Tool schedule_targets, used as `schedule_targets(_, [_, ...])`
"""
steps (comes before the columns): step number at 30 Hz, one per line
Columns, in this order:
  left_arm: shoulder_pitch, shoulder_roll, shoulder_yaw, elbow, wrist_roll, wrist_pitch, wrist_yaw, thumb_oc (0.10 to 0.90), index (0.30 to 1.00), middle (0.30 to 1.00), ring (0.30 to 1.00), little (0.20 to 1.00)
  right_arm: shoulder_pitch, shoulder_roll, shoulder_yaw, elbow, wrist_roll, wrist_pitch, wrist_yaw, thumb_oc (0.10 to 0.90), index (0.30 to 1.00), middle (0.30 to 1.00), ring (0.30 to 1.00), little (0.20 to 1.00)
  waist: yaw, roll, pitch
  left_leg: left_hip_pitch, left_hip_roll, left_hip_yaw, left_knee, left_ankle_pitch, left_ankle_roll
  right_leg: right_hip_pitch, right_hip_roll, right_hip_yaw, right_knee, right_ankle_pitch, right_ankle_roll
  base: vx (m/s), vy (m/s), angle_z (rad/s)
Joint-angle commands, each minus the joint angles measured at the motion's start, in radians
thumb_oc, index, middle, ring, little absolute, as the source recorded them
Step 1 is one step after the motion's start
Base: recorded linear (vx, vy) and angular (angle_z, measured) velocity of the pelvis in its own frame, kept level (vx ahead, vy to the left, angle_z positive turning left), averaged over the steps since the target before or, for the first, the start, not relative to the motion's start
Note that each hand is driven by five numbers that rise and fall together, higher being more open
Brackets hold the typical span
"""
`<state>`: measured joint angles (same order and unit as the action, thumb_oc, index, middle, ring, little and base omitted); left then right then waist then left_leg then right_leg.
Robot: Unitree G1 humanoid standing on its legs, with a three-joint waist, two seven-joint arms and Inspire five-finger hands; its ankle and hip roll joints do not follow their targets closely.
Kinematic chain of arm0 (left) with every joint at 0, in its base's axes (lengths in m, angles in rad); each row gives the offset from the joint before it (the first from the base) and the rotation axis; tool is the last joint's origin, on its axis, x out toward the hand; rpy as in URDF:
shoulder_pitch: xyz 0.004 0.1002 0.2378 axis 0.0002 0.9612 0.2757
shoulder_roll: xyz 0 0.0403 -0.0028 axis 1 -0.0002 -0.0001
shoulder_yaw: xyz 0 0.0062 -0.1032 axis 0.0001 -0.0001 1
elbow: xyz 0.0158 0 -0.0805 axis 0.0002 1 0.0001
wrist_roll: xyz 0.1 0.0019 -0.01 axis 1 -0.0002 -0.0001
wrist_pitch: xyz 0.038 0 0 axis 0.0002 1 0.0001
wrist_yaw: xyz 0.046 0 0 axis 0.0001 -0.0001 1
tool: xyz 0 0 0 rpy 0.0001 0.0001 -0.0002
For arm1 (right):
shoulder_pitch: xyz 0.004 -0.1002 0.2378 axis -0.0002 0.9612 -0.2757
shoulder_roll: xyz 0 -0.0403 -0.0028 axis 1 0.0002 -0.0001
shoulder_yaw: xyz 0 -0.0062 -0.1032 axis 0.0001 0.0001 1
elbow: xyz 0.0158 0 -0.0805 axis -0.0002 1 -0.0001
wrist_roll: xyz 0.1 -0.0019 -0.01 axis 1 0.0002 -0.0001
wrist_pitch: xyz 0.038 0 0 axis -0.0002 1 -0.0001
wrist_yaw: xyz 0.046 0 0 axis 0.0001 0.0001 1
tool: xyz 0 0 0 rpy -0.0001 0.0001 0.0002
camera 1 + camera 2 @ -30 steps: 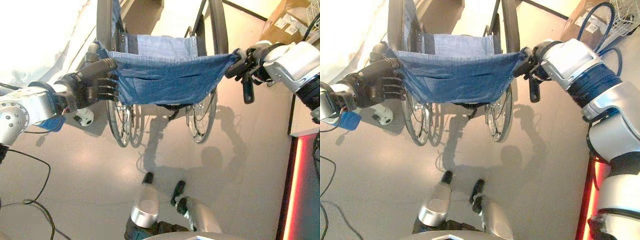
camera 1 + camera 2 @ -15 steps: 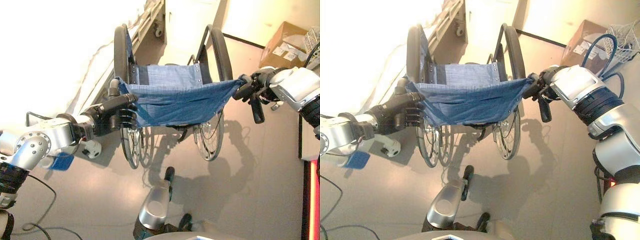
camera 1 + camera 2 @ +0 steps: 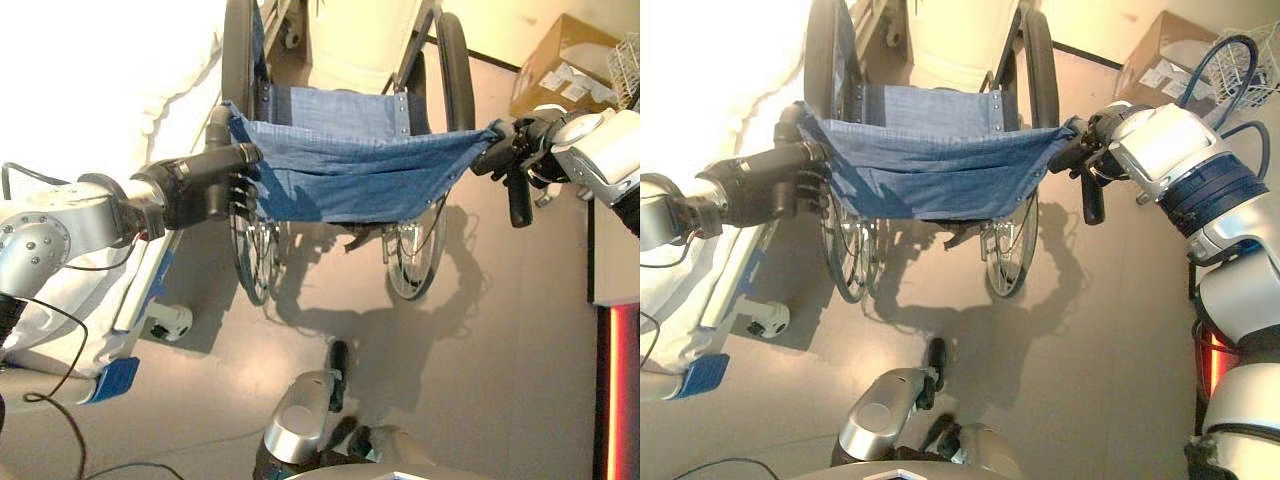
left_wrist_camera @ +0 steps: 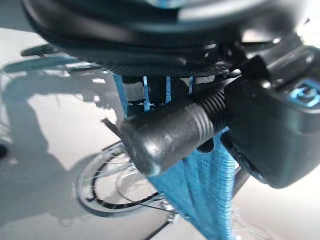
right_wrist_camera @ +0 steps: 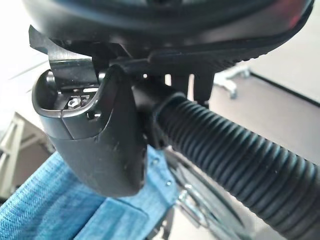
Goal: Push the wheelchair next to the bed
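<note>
While beside the bed (image 3: 90, 110), wheelchair (image 3: 350, 160) push handles inside both hands' curled fingers (image 3: 240, 190).

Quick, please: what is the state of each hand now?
Left hand: shut on the wheelchair's left push handle.
Right hand: shut on the right push handle.

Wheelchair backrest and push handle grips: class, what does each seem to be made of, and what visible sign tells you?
Backrest: blue woven cloth, matte; it sags and creases between the posts. Right handle grip, held by the right hand: black ribbed, probably rubber or soft plastic. Left handle grip, in the left hand: likewise dark, slightly glossy.
</note>
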<state>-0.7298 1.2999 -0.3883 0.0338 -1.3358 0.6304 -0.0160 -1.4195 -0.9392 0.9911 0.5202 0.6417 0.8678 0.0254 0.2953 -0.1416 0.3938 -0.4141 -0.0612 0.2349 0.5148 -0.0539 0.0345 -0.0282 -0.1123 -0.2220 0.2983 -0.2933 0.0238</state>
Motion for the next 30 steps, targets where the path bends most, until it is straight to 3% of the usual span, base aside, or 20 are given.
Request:
schedule_targets(1, [-0.139, -0.065, 0.068, 0.105, 0.029, -0.196, 0.129, 0.4, 0.3, 0.3, 0.3, 0.3, -0.071, -0.059, -0.004, -0.196, 0.034, -0.134, 0.045, 0.4, 0.3, 0.3, 0.3, 0.3, -0.128, 0.083, -0.166, 0.186, 0.04, -0.064, -0.251, 0.09, -0.103, 0.024, -0.025, -0.027, -0.315, 0.361, 0.107, -0.02, -0.107, -0.19])
schedule_targets(4, [-0.205, -0.114, 0.021, 0.166, 0.058, -0.192, 0.137, 0.4, 0.3, 0.3, 0.3, 0.3, -0.032, -0.057, -0.03, -0.249, 0.002, -0.119, 0.054, 0.4, 0.3, 0.3, 0.3, 0.3, -0.156, 0.083, -0.17, 0.242, 0.057, -0.07, -0.278, 0.056, -0.097, 0.016, -0.024, -0.028, -0.313, 0.36, 0.109, 0.14, -0.161, 0.25])
schedule_targets(9, [-0.207, -0.147, 0.02, 0.223, 0.085, -0.216, 0.103, 0.4, 0.3, 0.3, 0.3, 0.3, -0.049, -0.046, -0.008, -0.251, -0.004, -0.118, 0.089, 0.4, 0.3, 0.3, 0.3, 0.3, -0.167, 0.061, -0.197, 0.246, 0.092, -0.095, -0.218, 0.077, -0.118, 0.041, 0.005, -0.026, -0.336, 0.345, 0.083, 0.21, -0.171, 0.12])
schedule_targets(11, [-0.211, -0.161, 0.027, 0.242, 0.091, -0.219, 0.106, 0.4, 0.3, 0.3, 0.3, 0.3, -0.056, -0.02, 0.0, -0.235, -0.015, -0.121, 0.096, 0.4, 0.3, 0.3, 0.3, 0.3, -0.171, 0.057, -0.193, 0.238, 0.109, -0.091, -0.167, 0.079, -0.123, 0.043, 0.011, -0.021, -0.334, 0.339, 0.071, 0.09, -0.107, -0.06])
schedule_targets(14, [-0.214, -0.193, 0.039, 0.253, 0.103, -0.208, 0.133, 0.4, 0.3, 0.3, 0.3, 0.3, -0.045, 0.026, 0.002, -0.221, -0.031, -0.125, 0.086, 0.4, 0.3, 0.3, 0.3, 0.3, -0.176, 0.053, -0.176, 0.196, 0.145, -0.086, 0.008, 0.125, -0.138, 0.045, 0.027, -0.021, -0.316, 0.325, 0.037, 0.11, -0.119, 0.04])
schedule_targets(16, [-0.203, -0.203, 0.047, 0.253, 0.119, -0.196, 0.121, 0.4, 0.3, 0.3, 0.3, 0.3, -0.031, 0.034, -0.01, -0.22, -0.032, -0.118, 0.078, 0.4, 0.3, 0.3, 0.3, 0.3, -0.172, 0.056, -0.17, 0.177, 0.146, -0.102, 0.041, 0.133, -0.139, 0.054, 0.035, -0.025, -0.312, 0.323, 0.031, 0.17, -0.035, -0.03])
schedule_targets(18, [-0.185, -0.213, 0.056, 0.246, 0.14, -0.19, 0.112, 0.4, 0.3, 0.3, 0.3, 0.3, -0.011, 0.043, -0.027, -0.22, -0.04, -0.106, 0.072, 0.4, 0.3, 0.3, 0.3, 0.3, -0.168, 0.065, -0.169, 0.189, 0.157, -0.091, -0.032, 0.142, -0.142, 0.07, 0.045, -0.035, -0.312, 0.315, 0.034, 0.26, 0.071, 0.02])
schedule_targets(19, [-0.156, -0.212, 0.068, 0.226, 0.131, -0.193, 0.113, 0.4, 0.3, 0.3, 0.3, 0.3, 0.011, 0.045, -0.042, -0.224, -0.059, -0.095, 0.062, 0.4, 0.3, 0.3, 0.3, 0.3, -0.161, 0.081, -0.174, 0.214, 0.17, -0.059, -0.176, 0.149, -0.141, 0.09, 0.05, -0.062, -0.318, 0.306, 0.044, 0.27, 0.174, 0.18])
schedule_targets(21, [-0.14, -0.217, 0.074, 0.219, 0.118, -0.202, 0.115, 0.4, 0.3, 0.3, 0.3, 0.3, 0.028, 0.046, -0.05, -0.223, -0.079, -0.095, 0.051, 0.4, 0.3, 0.3, 0.3, 0.3, -0.158, 0.091, -0.177, 0.236, 0.168, -0.041, -0.284, 0.162, -0.139, 0.104, 0.047, -0.079, -0.325, 0.302, 0.051, 0.24, 0.188, 0.19])
schedule_targets(22, [-0.133, -0.227, 0.069, 0.217, 0.113, -0.218, 0.098, 0.4, 0.3, 0.3, 0.3, 0.3, 0.039, 0.033, -0.059, -0.225, -0.089, -0.092, 0.025, 0.4, 0.3, 0.3, 0.3, 0.3, -0.155, 0.108, -0.176, 0.232, 0.177, -0.015, -0.368, 0.196, -0.145, 0.12, 0.05, -0.102, -0.333, 0.295, 0.052, 0.15, 0.123, 0.14])
schedule_targets(24, [-0.133, -0.234, 0.061, 0.212, 0.117, -0.222, 0.085, 0.4, 0.3, 0.3, 0.3, 0.3, 0.047, 0.021, -0.066, -0.223, -0.085, -0.089, 0.004, 0.4, 0.3, 0.3, 0.3, 0.3, -0.152, 0.114, -0.174, 0.224, 0.178, -0.012, -0.379, 0.216, -0.149, 0.128, 0.049, -0.115, -0.333, 0.288, 0.051, 0.18, 0.153, 0.08])
schedule_targets(30, [-0.198, -0.22, 0.012, 0.207, 0.101, -0.186, 0.059, 0.4, 0.3, 0.3, 0.3, 0.3, -0.024, -0.023, -0.034, -0.127, -0.01, -0.087, -0.054, 0.4, 0.3, 0.3, 0.3, 0.3, -0.123, 0.084, -0.182, 0.222, 0.1, -0.049, -0.367, 0.117, -0.101, 0.126, 0.019, -0.13, -0.241, 0.234, 0.066, 0.18, 0.173, 0.08])
